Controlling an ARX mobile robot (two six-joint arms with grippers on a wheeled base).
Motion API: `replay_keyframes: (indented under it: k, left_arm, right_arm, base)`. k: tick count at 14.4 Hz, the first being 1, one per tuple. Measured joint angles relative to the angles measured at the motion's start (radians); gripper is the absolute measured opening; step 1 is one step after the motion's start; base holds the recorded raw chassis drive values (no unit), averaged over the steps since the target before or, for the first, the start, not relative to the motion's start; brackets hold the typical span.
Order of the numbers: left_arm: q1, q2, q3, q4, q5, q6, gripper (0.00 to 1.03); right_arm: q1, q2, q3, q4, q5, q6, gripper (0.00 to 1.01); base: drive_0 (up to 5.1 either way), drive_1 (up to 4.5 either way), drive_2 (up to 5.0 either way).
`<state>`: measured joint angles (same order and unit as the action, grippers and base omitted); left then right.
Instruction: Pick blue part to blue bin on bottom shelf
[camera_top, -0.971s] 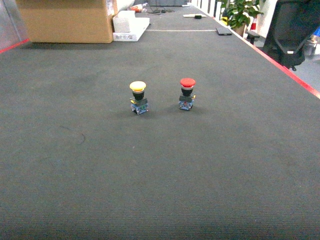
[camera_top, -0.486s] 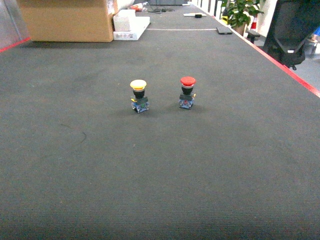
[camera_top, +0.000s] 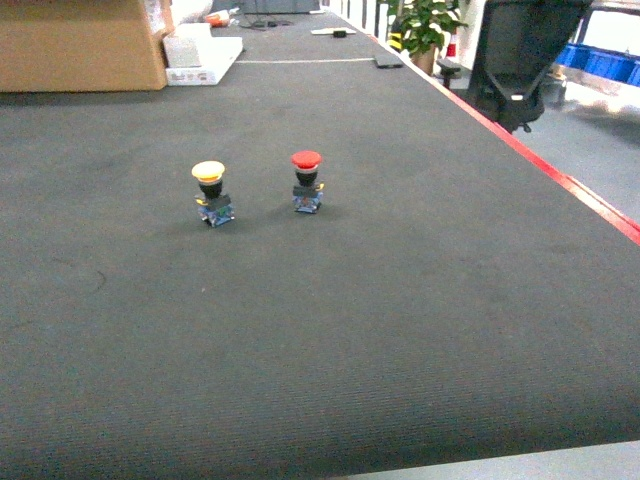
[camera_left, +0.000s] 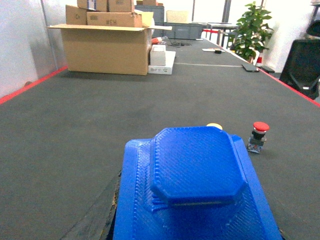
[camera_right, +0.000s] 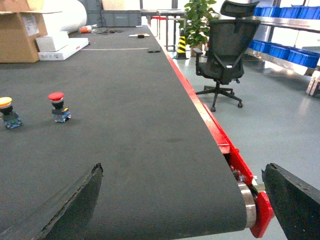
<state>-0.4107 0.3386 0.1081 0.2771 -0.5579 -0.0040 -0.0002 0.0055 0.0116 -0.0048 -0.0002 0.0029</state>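
On the dark belt surface (camera_top: 400, 330), the left jaws grip the blue part (camera_left: 195, 180) firmly, the right jaws released, so carry it level, clear of the red push-button (camera_top: 307, 180).

This is a workshop or warehouse floor, not a home. A long dark conveyor belt (camera_right: 125, 130) with a red side rail (camera_right: 210, 127) and an end roller serves as the work surface. At its far end, toward 11 o'clock, stand open cardboard boxes (camera_left: 107, 42) (one stack bears printed labels). Off the belt at 1 o'clock are a black office chair (camera_right: 225, 47), a potted plant (camera_top: 425, 25) and blue bins (camera_right: 280, 47) on metal racking over grey painted floor.
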Motion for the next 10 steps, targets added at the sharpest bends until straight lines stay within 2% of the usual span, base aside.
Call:
replay_keyframes:
  k: [10]
  left_arm:
    - [0.000,0.000,0.000,0.000,0.000,0.000,0.44]
  right_arm:
    - [0.000,0.000,0.000,0.000,0.000,0.000,0.98]
  base:
    - [-1.5,-1.55,-1.5]
